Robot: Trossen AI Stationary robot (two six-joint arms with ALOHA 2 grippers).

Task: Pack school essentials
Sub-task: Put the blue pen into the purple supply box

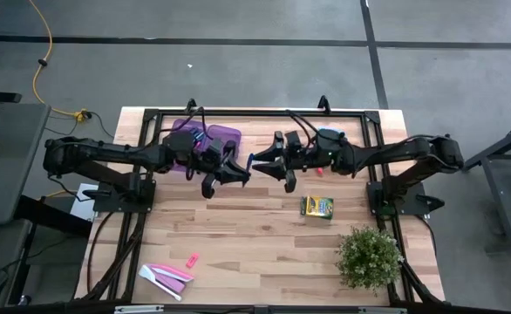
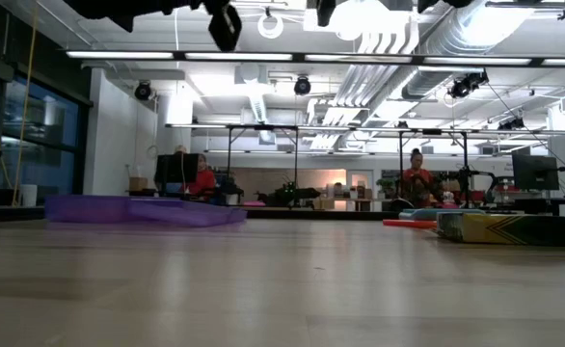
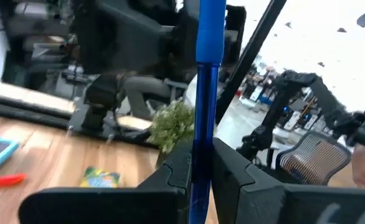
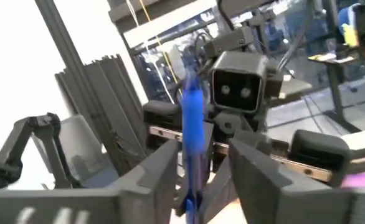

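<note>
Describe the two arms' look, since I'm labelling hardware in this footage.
Both arms are dark, nearly black, jointed tubes with black cables looped along them. The left gripper and right gripper end in blocky matte-black angular jaws. No markings can be made out.

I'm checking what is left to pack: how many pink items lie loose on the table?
2: a small pink piece near the front left, and a larger pink-and-purple item beside it, next to a white piece. Others may be hidden under the arms.
</note>
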